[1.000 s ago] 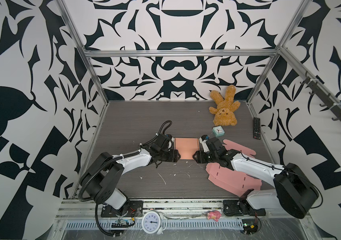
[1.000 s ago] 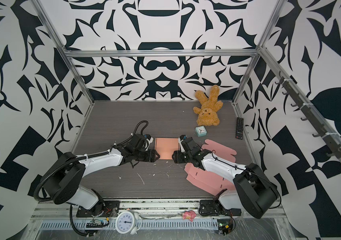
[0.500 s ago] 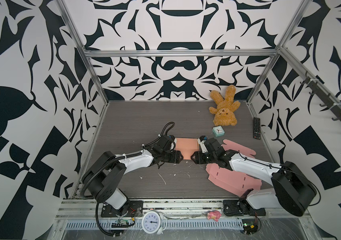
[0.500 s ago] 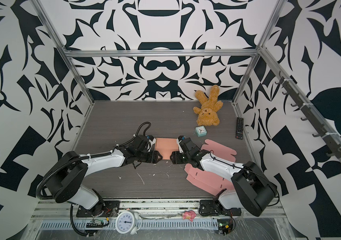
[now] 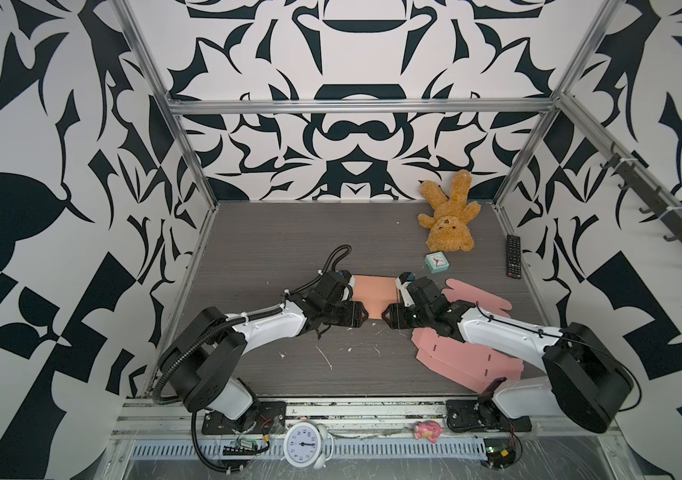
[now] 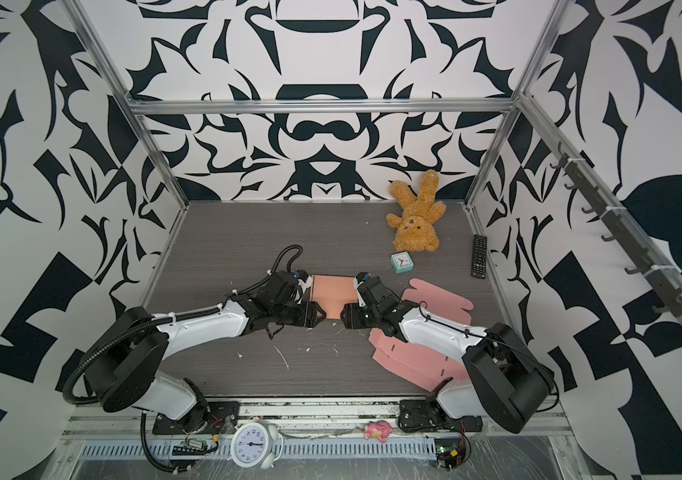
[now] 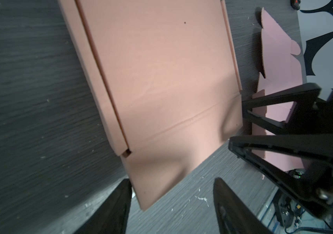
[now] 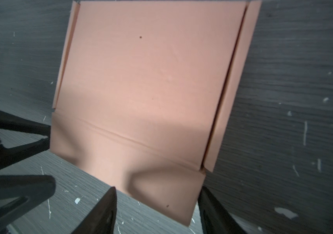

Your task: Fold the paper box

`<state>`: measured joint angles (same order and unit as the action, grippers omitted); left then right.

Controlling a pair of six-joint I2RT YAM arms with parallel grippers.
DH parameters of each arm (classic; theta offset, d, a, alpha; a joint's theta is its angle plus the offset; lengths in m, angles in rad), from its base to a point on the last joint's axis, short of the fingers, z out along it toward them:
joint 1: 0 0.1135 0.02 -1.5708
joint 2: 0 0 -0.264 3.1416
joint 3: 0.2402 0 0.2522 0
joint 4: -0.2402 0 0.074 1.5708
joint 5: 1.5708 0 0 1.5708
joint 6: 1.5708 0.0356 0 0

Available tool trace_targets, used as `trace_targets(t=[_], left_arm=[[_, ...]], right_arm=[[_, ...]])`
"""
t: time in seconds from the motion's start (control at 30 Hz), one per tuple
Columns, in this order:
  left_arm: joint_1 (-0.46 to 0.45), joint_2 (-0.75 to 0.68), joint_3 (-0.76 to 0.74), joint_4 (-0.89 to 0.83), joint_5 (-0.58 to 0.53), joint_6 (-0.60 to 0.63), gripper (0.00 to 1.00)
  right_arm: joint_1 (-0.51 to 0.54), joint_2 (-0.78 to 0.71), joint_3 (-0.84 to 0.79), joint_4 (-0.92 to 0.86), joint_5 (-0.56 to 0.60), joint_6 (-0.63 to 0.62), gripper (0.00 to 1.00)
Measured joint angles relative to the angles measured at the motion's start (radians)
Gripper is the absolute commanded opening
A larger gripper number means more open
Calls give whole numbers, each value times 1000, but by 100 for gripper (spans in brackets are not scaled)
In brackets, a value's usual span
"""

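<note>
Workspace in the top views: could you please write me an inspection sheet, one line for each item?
Surface: dark wood-grain table, white scraps near the front.
Job's things: peach paper box lying mostly flat at the centre, its near flap buckled; pink blanks flat beneath the right arm.
Clutter: teddy bear, small clock and remote at the back right.
Grippers: left gripper and right gripper both open, each straddling a near corner of the flap.
Cables: black hose arching above the left wrist; no snag seen.
Surroundings: patterned walls, metal frame; alarm clock and pink toy on the front rail.
</note>
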<state>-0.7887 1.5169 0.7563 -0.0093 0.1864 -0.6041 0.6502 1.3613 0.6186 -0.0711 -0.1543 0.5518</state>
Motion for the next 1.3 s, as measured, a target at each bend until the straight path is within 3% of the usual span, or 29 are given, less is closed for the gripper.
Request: trace_targets(t=[0.83,1.13,1.3], left_arm=[[-6,48,-15,21,-38,-3,57],[2,46,-25,41,-44,-1,61],[74,6,-79,45,31,-5,67]], right_arm=[[13,47,-2,25,37,-1,60],[13,53,-2,31,74,-2,59],[13,53,-2,30,88,-6,59]])
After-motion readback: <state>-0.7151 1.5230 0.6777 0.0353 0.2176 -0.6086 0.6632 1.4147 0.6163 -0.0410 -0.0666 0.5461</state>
